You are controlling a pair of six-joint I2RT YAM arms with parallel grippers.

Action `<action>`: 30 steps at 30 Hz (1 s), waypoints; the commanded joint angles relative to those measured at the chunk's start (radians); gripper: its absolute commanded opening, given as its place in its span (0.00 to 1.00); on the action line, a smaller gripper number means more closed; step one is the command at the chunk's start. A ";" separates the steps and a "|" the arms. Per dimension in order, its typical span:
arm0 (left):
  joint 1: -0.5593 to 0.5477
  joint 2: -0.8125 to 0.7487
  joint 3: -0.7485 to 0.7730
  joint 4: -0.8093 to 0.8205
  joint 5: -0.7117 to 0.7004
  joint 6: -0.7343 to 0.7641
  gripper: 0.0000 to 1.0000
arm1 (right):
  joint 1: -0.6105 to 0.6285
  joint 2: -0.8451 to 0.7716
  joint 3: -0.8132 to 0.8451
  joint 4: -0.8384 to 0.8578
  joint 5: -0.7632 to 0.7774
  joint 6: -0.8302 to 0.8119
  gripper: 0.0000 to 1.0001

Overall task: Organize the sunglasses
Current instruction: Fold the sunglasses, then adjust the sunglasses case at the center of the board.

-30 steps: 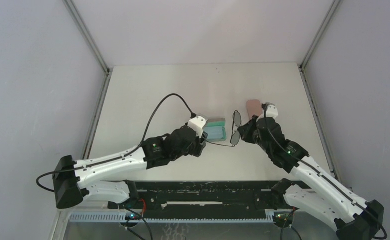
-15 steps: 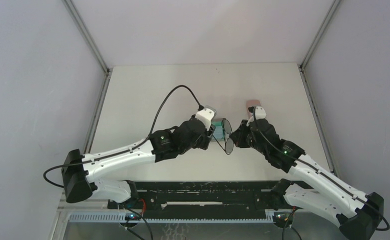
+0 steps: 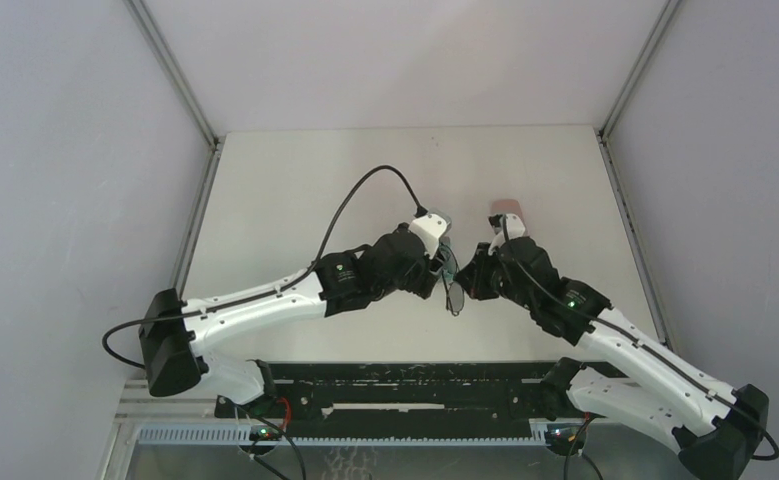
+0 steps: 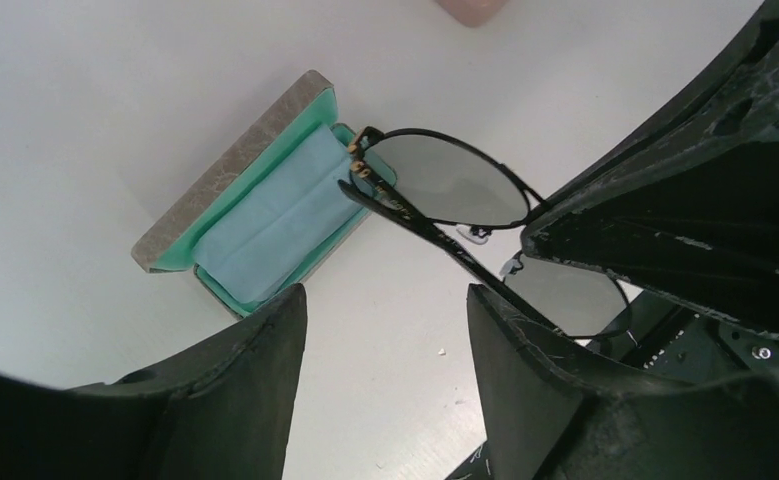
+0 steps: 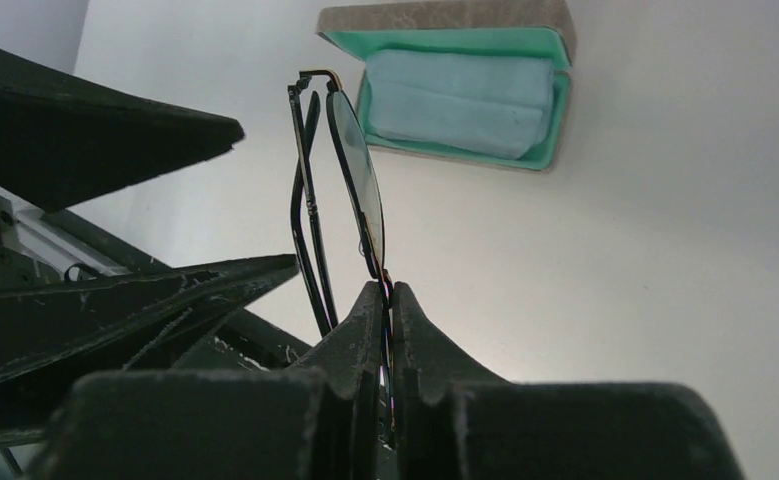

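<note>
One pair of sunglasses (image 5: 357,170) with a thin black wire frame and dark lenses hangs in the air, held at the bridge by my right gripper (image 5: 386,292), which is shut on it. In the left wrist view the sunglasses (image 4: 443,182) hang over the table beside the right gripper (image 4: 665,230). My left gripper (image 4: 385,295) is open and empty; its right fingertip (image 4: 485,300) is right at the folded temple. In the top view both grippers, left (image 3: 443,262) and right (image 3: 468,278), meet at the sunglasses (image 3: 456,296).
An open grey-brown case (image 4: 170,232) with teal lining holds a light blue cloth (image 4: 270,215) and lies on the table below the glasses; it also shows in the right wrist view (image 5: 445,20). A pink case (image 3: 508,207) lies behind the right gripper.
The left gripper has moved right and the right gripper left with the sunglasses, so they now meet. The left arm now covers most of the open case in the top view.
</note>
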 commanded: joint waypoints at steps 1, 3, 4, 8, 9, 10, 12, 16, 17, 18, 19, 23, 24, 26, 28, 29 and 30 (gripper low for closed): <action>0.007 -0.003 0.077 0.042 -0.012 0.057 0.67 | -0.042 -0.058 0.044 -0.075 0.090 0.010 0.00; 0.033 -0.011 0.071 0.039 -0.005 0.081 0.71 | -0.092 -0.078 0.044 -0.136 0.127 0.016 0.00; 0.055 -0.015 0.067 0.040 -0.001 0.092 0.72 | -0.114 -0.085 0.043 -0.154 0.139 0.015 0.00; 0.176 -0.003 0.072 0.049 0.112 0.161 0.75 | -0.184 -0.116 0.023 -0.169 0.128 0.004 0.00; 0.204 0.010 0.083 0.049 0.174 0.196 0.75 | -0.200 -0.117 0.018 -0.168 0.109 -0.002 0.00; 0.225 0.030 0.098 0.044 0.206 0.240 0.75 | -0.208 -0.115 0.015 -0.165 0.093 -0.006 0.00; 0.251 0.076 0.143 0.015 0.232 0.335 0.75 | -0.215 -0.113 0.007 -0.157 0.065 -0.014 0.00; 0.306 0.207 0.276 -0.086 0.311 0.492 0.74 | -0.222 -0.098 -0.017 -0.133 0.043 -0.029 0.00; 0.322 0.247 0.317 -0.138 0.347 0.511 0.74 | -0.226 -0.091 -0.025 -0.122 0.034 -0.033 0.00; 0.338 0.294 0.351 -0.174 0.380 0.533 0.73 | -0.231 -0.082 -0.031 -0.113 0.025 -0.036 0.00; 0.354 0.323 0.380 -0.199 0.416 0.549 0.73 | -0.237 -0.074 -0.033 -0.105 0.011 -0.041 0.00; 0.406 0.405 0.442 -0.245 0.539 0.585 0.74 | -0.262 -0.049 -0.034 -0.083 -0.024 -0.066 0.00; 0.414 0.420 0.456 -0.255 0.564 0.592 0.74 | -0.272 -0.047 -0.034 -0.080 -0.031 -0.070 0.00; 0.424 0.459 0.493 -0.278 0.590 0.607 0.74 | -0.285 -0.042 -0.034 -0.072 -0.046 -0.078 0.00; 0.433 0.501 0.527 -0.293 0.610 0.617 0.74 | -0.297 -0.042 -0.036 -0.067 -0.058 -0.082 0.00; 0.438 0.519 0.544 -0.298 0.621 0.619 0.74 | -0.302 -0.044 -0.035 -0.065 -0.060 -0.083 0.00; 0.443 0.540 0.562 -0.306 0.633 0.622 0.74 | -0.305 -0.044 -0.037 -0.066 -0.062 -0.084 0.00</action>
